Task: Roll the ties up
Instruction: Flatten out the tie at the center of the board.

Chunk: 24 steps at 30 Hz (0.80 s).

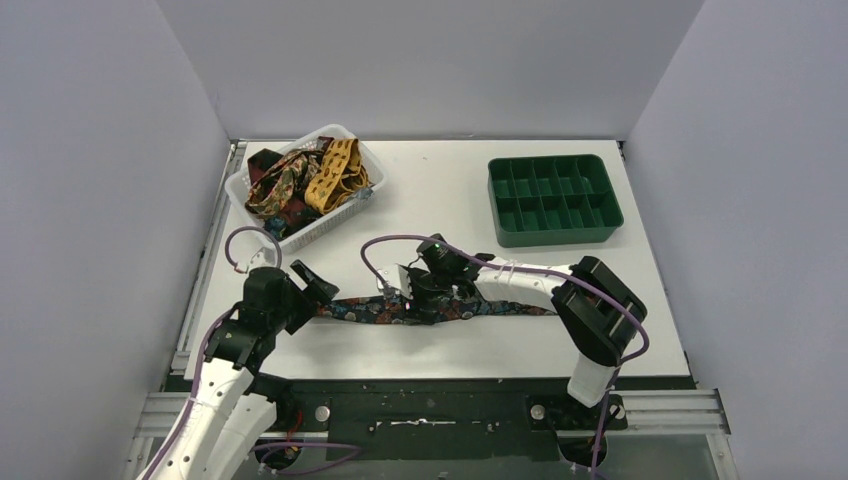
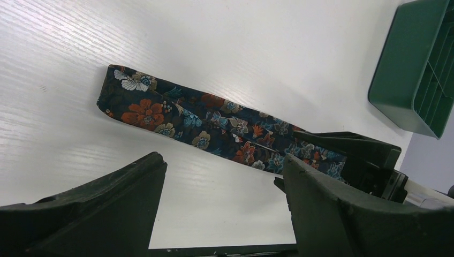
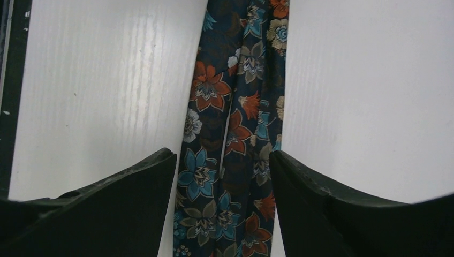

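A dark tie with a multicoloured floral print (image 1: 470,308) lies flat along the near part of the white table (image 1: 440,200). My right gripper (image 1: 412,295) is open and hangs over the tie's middle; in the right wrist view its jaws (image 3: 222,160) straddle the tie (image 3: 230,128), one finger on each side. My left gripper (image 1: 318,290) is open and empty by the tie's left end. In the left wrist view its jaws (image 2: 224,163) are over bare table, with the tie (image 2: 203,126) just beyond the tips and its folded end at the left.
A white basket (image 1: 345,215) at the back left holds several more ties, mustard-yellow (image 1: 335,175), dark red and brown. A green compartment tray (image 1: 553,198) stands at the back right and also shows in the left wrist view (image 2: 423,69). Purple cables loop over both arms.
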Available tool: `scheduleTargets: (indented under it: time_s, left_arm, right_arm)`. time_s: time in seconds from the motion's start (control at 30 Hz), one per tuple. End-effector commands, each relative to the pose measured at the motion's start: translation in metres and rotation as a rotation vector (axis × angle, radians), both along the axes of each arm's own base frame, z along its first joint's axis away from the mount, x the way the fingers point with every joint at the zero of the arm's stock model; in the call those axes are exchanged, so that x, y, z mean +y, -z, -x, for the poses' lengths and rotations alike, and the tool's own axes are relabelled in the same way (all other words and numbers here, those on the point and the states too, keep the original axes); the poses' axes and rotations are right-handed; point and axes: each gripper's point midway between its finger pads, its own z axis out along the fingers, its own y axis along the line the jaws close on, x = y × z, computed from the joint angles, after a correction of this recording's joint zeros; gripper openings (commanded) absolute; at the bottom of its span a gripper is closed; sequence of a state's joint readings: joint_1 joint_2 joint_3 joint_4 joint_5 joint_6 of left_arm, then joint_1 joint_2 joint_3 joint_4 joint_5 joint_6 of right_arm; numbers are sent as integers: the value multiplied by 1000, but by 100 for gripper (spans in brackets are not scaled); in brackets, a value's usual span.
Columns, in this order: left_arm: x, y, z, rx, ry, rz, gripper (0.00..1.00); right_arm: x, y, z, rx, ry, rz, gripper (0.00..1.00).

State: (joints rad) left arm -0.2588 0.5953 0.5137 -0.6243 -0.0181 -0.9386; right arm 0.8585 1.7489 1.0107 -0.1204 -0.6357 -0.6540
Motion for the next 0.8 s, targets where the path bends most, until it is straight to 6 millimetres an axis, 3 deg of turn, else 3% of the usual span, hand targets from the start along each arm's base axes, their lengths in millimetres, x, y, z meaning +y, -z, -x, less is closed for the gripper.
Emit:
scheduleTargets:
  time_s: [0.0,0.1,0.37,0.77]
  left_arm:
    - [1,-17,-4,-38,-4,8,78]
    - [-1,-16,-4,-38,4,14,78]
    - [-12,-14,-7,-31,43,51,78]
    - [-13,-10,-6,-29,47,63,78]
  right_arm:
    - [0,-2,18,41,-89,1,64]
    - [0,-5,21,56,-61,-24,56]
    - [-7,17,17,61,-10,57,46]
    - [-8,25,14,-8,-12,98,0]
